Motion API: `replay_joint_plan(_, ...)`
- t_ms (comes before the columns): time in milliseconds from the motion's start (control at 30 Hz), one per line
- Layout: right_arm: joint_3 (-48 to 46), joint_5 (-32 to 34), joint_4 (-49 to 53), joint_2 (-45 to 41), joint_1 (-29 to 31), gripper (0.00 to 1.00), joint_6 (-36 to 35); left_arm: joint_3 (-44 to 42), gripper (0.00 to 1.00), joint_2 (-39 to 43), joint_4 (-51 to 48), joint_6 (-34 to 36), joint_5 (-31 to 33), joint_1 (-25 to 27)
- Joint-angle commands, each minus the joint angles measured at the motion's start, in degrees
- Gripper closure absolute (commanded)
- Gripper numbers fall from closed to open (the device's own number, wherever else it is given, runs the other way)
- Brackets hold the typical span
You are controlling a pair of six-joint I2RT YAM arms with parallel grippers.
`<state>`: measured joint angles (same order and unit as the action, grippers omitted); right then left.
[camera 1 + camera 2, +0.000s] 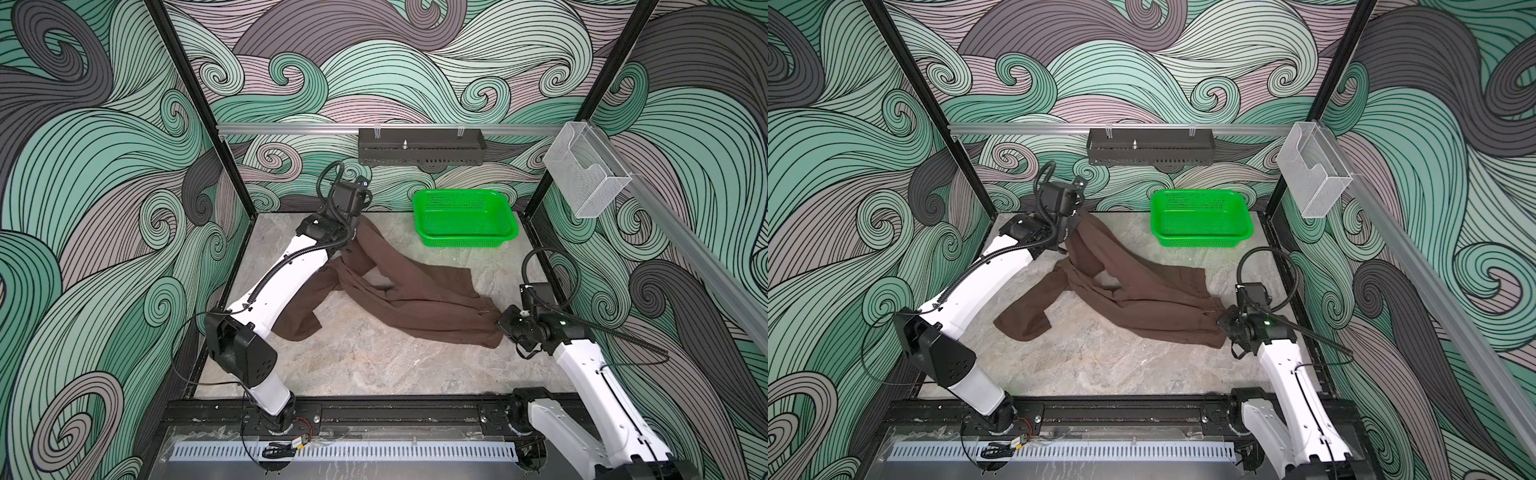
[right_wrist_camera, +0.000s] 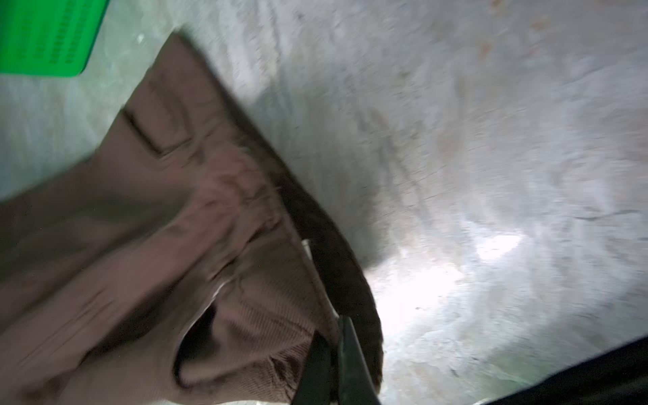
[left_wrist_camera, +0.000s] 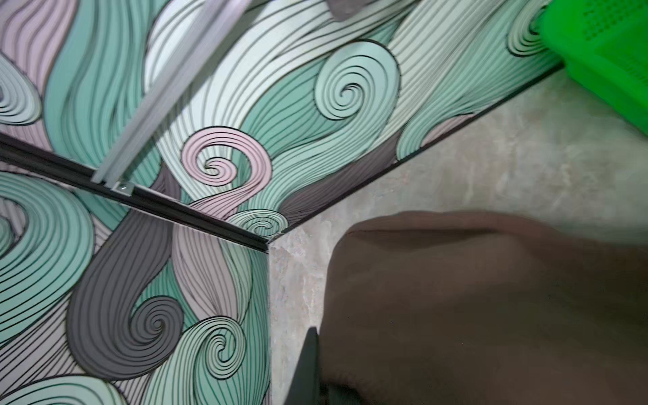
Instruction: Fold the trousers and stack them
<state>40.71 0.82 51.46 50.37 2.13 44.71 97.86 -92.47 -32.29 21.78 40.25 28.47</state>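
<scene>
The dark brown trousers (image 1: 419,297) (image 1: 1142,299) lie crumpled across the middle of the marble table in both top views. One leg end is lifted at the back left, where my left gripper (image 1: 353,233) (image 1: 1073,226) is shut on it. In the left wrist view the brown fabric (image 3: 473,298) drapes over the left gripper (image 3: 322,385) and only one dark finger (image 3: 308,364) shows. My right gripper (image 1: 503,323) (image 1: 1224,321) is low at the right end of the garment. In the right wrist view this gripper (image 2: 333,350) is shut on the ribbed waistband edge of the trousers (image 2: 175,228).
A bright green perforated basket (image 1: 465,237) (image 1: 1202,237) stands at the back right of the table; its corner shows in the wrist views (image 3: 603,52) (image 2: 45,35). A dark metal shelf (image 1: 422,147) hangs on the back wall. A clear holder (image 1: 584,174) is on the right rail.
</scene>
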Motion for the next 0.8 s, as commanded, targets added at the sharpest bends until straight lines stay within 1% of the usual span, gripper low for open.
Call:
replay_joint_plan(0,0.77,6.12,7.36,1.43,-1.34,1.00,-3.93,-0.31,1.00,4.41,13.85,9.12,5.07,-0.60)
replay_joint_plan(100,1.02,7.91,7.34,1.51,-1.77,1.00,-3.50,-2.40,1.00,5.88,18.44,13.04,4.28,-0.61)
replay_joint_plan(233,3.00,11.51,7.90,0.79,-2.12,1.00,-3.39,-5.61,1.00,7.77,25.07,18.37,-0.39,-0.14)
replay_joint_plan(367,6.29,14.55,8.67,0.78,-2.47,1.00,-4.23,-6.38,1.00,7.70,32.05,26.07,-5.19,3.09)
replay_joint_plan(467,7.19,14.64,8.75,1.26,-2.57,1.00,-4.37,-5.35,1.00,6.22,31.97,30.29,-5.99,6.31)
replay_joint_plan(533,6.91,14.25,8.79,1.44,-2.57,1.00,-4.37,-5.62,1.00,5.62,28.28,29.72,-5.77,7.57)
replay_joint_plan(633,6.06,13.86,8.53,1.34,-2.56,1.00,-4.28,-10.08,0.99,6.34,23.78,27.21,-3.37,9.27)
replay_joint_plan(700,5.26,13.55,8.44,1.04,-2.57,1.00,-4.03,-13.37,0.98,7.43,18.67,22.92,-1.72,10.30)
replay_joint_plan(767,4.82,12.95,8.24,0.92,-2.57,1.00,-3.71,-16.29,0.96,8.96,10.96,15.30,-0.97,11.44)
